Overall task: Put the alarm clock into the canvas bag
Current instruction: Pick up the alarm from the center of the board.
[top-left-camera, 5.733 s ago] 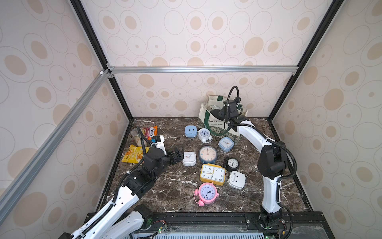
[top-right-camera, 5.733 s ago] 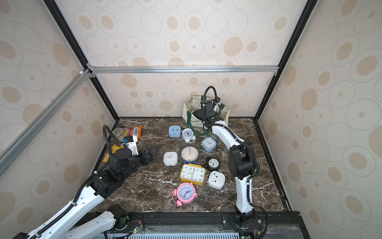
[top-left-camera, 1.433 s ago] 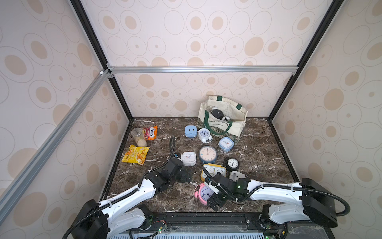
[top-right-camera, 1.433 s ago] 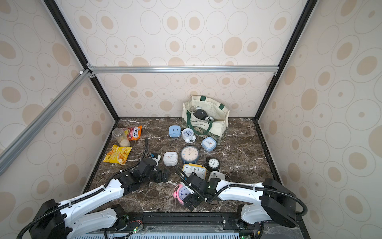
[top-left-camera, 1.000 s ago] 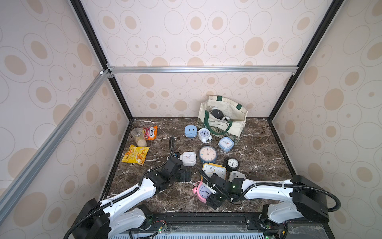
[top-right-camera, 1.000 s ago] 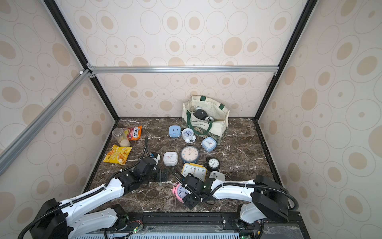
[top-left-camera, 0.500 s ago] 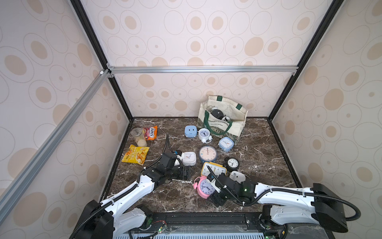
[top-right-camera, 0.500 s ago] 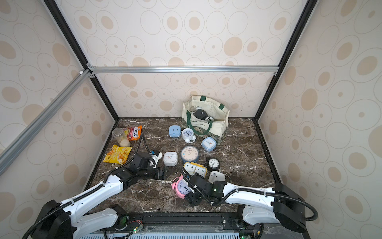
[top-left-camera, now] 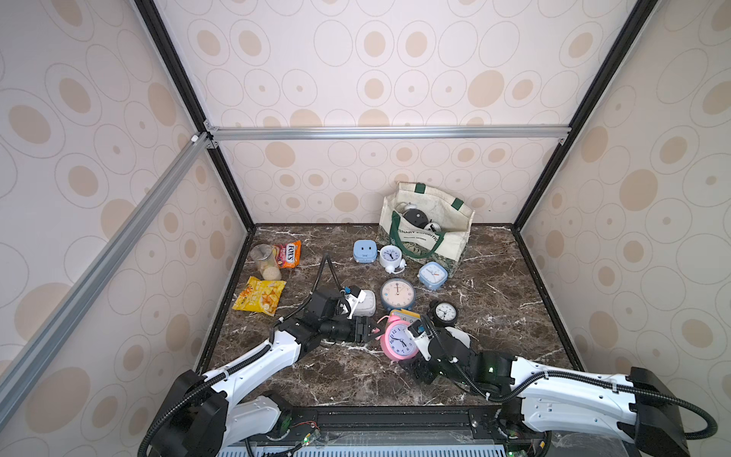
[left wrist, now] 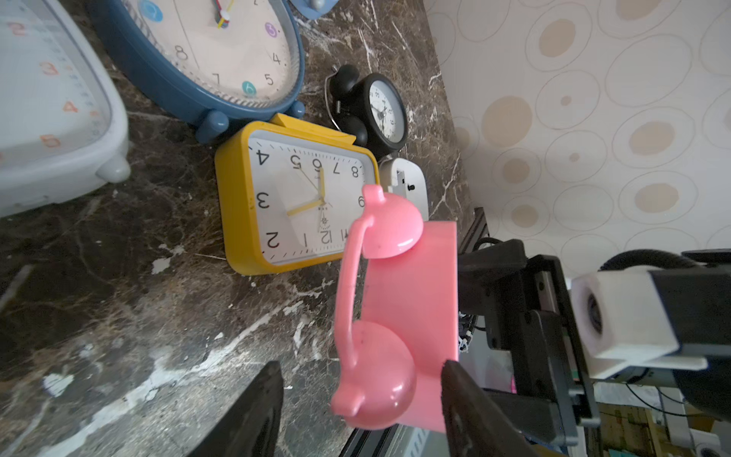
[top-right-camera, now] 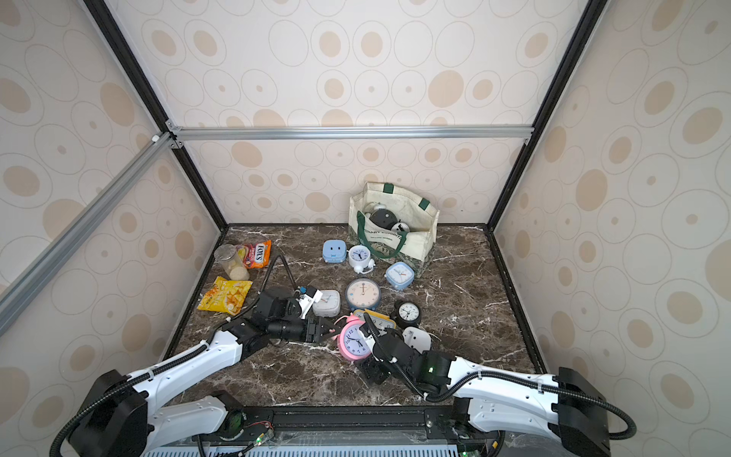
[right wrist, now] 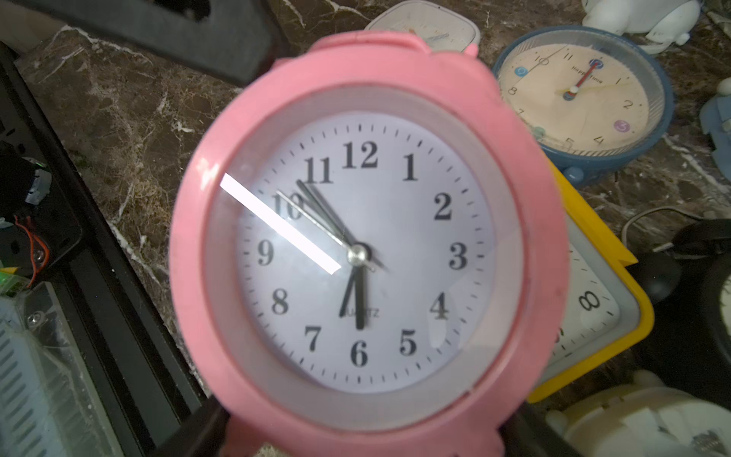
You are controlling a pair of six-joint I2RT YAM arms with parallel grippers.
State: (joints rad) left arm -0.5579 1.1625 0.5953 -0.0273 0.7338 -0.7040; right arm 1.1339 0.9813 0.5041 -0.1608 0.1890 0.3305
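- Toward the front of the marble tabletop (top-left-camera: 316, 376), just ahead of the clock cluster, the pink alarm clock (top-left-camera: 397, 342) is held up off the surface between my two arms, with its dial facing the front rail.
- Right gripper (right wrist: 364, 435) is clamping the clock's lower body. In the right wrist view I am seeing a black finger (right wrist: 190, 431) hugging each side of the pink case.
- Left gripper (left wrist: 362, 380) is reaching in from the left with its jaws spread around the clock's bell end. One finger (left wrist: 455, 380) is meeting the dial-side edge of the case, and its mate is sitting clear of the bell.
- Canvas bag (top-left-camera: 447, 233) is standing upright at the back, right of centre, against the rear wall and well apart from the pink clock. Its mouth is gaping, and a dark clock is showing inside.
- Yellow rectangular clock (left wrist: 292, 205) is lying face up just behind the pink one, and a black twin-bell clock (top-left-camera: 445, 312) is standing just beside it.
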